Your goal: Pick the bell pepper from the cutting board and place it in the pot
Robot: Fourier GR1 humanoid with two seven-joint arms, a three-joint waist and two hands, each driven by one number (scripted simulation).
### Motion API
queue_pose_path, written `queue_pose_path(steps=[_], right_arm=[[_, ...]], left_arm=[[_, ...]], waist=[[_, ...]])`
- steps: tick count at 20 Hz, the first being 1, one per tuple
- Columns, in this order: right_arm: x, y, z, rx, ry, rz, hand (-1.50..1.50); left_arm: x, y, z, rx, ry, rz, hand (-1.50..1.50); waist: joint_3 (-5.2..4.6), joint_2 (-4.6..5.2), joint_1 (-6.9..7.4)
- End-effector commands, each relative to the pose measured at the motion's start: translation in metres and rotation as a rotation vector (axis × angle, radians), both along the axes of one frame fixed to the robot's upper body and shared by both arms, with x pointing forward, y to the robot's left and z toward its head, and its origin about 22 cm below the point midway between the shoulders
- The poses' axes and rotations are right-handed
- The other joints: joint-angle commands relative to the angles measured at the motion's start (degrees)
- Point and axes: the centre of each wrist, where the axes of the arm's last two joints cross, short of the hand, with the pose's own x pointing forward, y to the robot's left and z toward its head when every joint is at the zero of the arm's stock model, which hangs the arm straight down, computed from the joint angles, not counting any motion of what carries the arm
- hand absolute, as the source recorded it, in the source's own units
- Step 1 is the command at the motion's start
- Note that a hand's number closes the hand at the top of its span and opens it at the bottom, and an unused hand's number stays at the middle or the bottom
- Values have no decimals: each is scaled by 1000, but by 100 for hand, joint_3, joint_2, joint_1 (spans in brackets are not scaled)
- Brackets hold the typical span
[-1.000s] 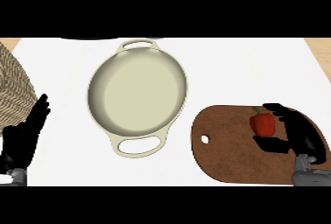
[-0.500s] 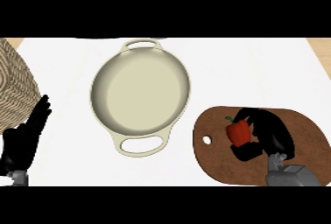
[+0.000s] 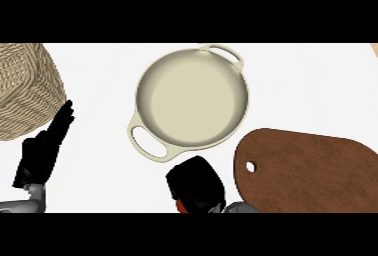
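The cream oval pot (image 3: 193,100) with two loop handles lies near the middle of the white counter. To its lower right sits the brown cutting board (image 3: 310,170), bare on top. My right hand (image 3: 195,185) is just below the pot's near handle, left of the board, curled round the red bell pepper (image 3: 181,206). Only a small red edge of the pepper shows under the fingers. My left hand (image 3: 46,150) stays open at the left edge, fingers up.
A woven wicker basket (image 3: 22,90) stands at the upper left, just beyond my left hand. White counter (image 3: 96,75) lies between the basket and the pot.
My right hand has carried the bell pepper off the cutting board to the left, stopping below the pot's near handle. The view has shifted, so the board appears moved right, but the pot itself has also been turned, its near handle now at its lower left.
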Motion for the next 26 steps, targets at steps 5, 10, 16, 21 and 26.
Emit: queue_pose_path(steps=[5,10,16,21,26], right_arm=[[-46,54,54,19,-295,112,150],[-56,60,94,181,-560,-9,150],[-50,67,138,389,-567,-101,150],[-33,82,143,488,-546,-164,150],[6,96,167,546,-576,-178,150]], left_arm=[[-2,9,-2,-1,22,45,0],[-13,13,-12,15,30,53,0],[-5,12,-12,-5,14,62,0],[-5,21,4,6,28,86,0],[-2,11,-8,-3,14,79,0]], waist=[[19,-77,-266],[19,-126,-349],[12,-76,-388],[21,-62,-385],[21,-29,-471]])
